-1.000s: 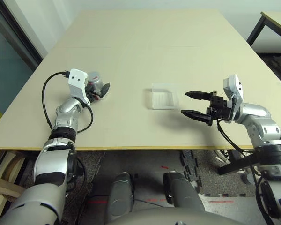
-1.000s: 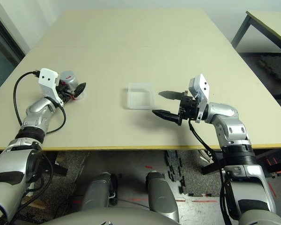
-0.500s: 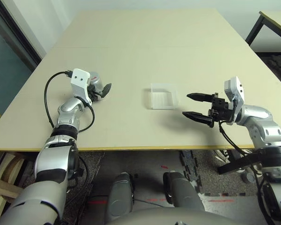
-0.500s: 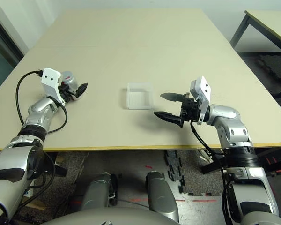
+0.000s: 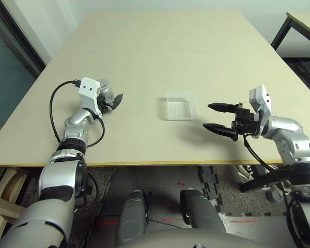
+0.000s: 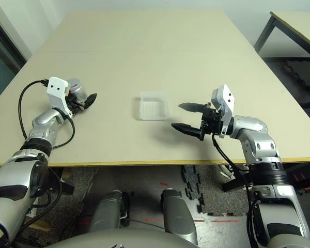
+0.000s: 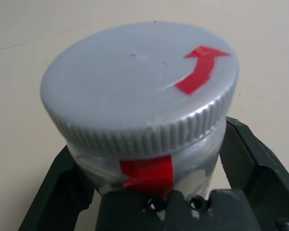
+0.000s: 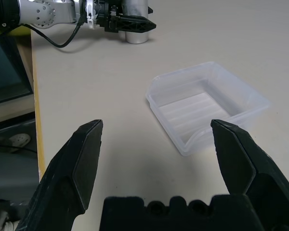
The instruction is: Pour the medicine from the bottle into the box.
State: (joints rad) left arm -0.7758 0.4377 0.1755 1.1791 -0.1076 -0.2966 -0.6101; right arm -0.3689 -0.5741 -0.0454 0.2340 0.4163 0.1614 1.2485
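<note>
The bottle [image 7: 139, 120] stood upright on the beige table [image 5: 160, 46], toward its left side, with its grey ribbed cap [image 7: 135, 86] on; a red arrow mark sat on the cap's top and a red strip of label showed on the silvery body below. The left gripper [image 5: 112, 99] reached level across the table to it, its jaws set on either side of the bottle's body just under the cap, one black finger [image 7: 62, 192] on each flank; whether they pressed the bottle or merely flanked it could not be told. A black cable [image 5: 54, 111] looped beside the left forearm.

The box [image 5: 179, 106], a clear shallow plastic tray, lay flat near the table's middle, well apart from the bottle. The right gripper [image 5: 219, 118] hovered just to the right of the box, pointing toward it, jaws spread wide and grasping nothing. The medicine was not visible.
</note>
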